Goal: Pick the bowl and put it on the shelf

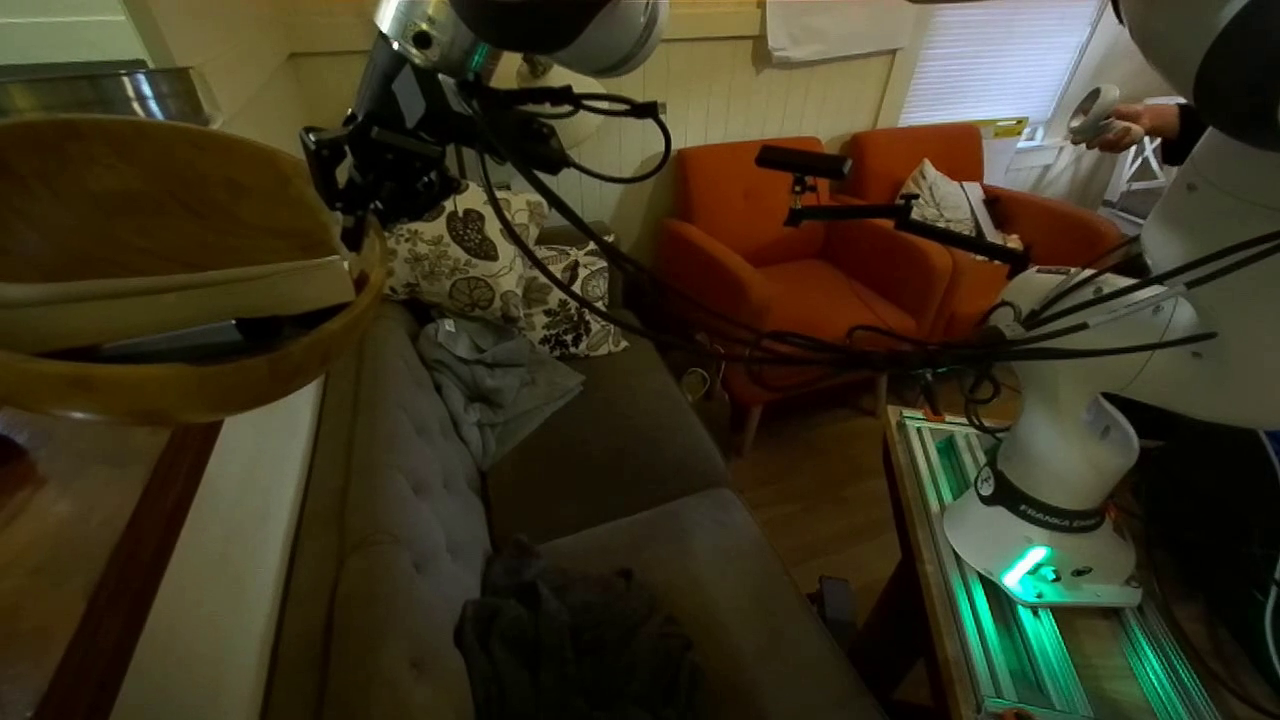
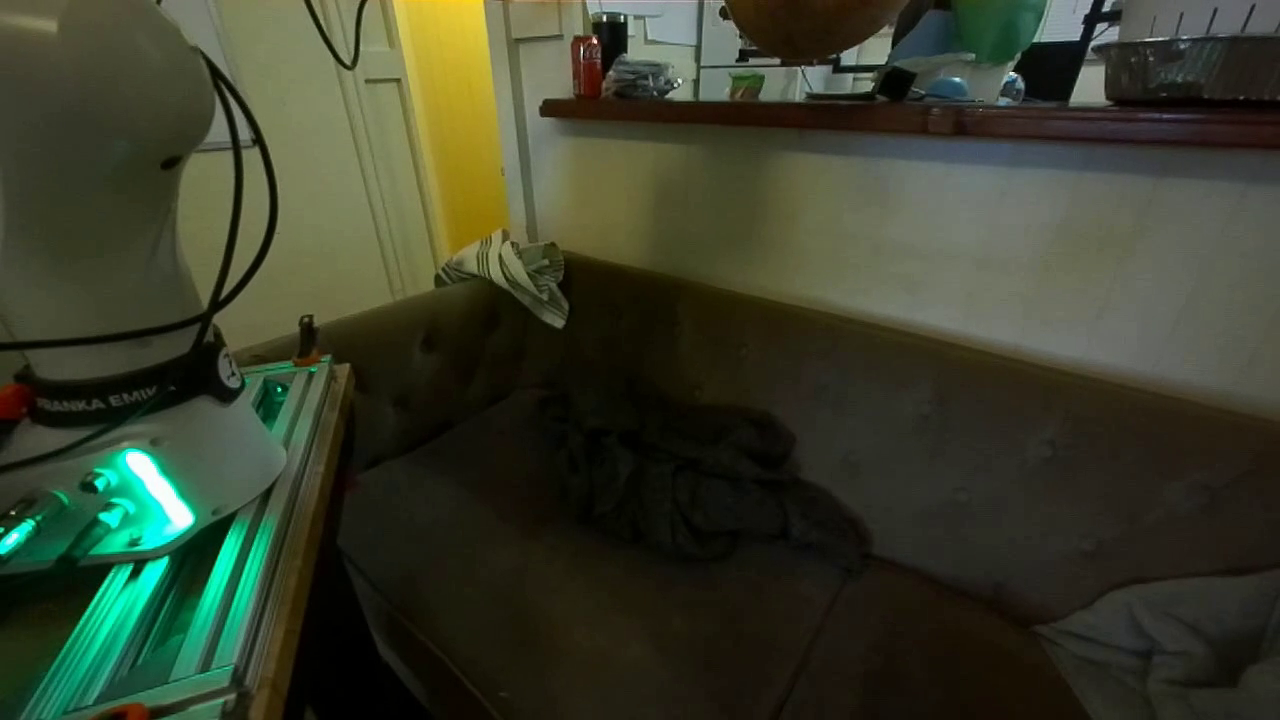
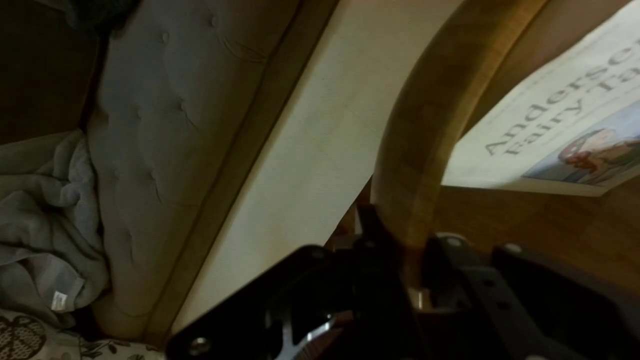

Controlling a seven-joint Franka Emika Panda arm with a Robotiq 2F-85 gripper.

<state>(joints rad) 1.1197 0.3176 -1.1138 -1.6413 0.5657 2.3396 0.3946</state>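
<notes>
Bowl [image 1: 160, 215] aloft, apart from the shelf [image 1: 149, 540] at its six o'clock in an exterior view. Claw [image 1: 355, 222] clamped on the bowl's rim [image 1: 370, 275], near three o'clock. Wood: likely stiff, heavyish with the book [image 3: 565, 120] inside; thick rim suits a pinch, off-centre load may twist.

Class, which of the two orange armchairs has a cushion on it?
The orange armchair nearer the white window blind: a pale patterned cushion rests in it. The other armchair, nearer the grey sofa, shows no cushion.
</notes>
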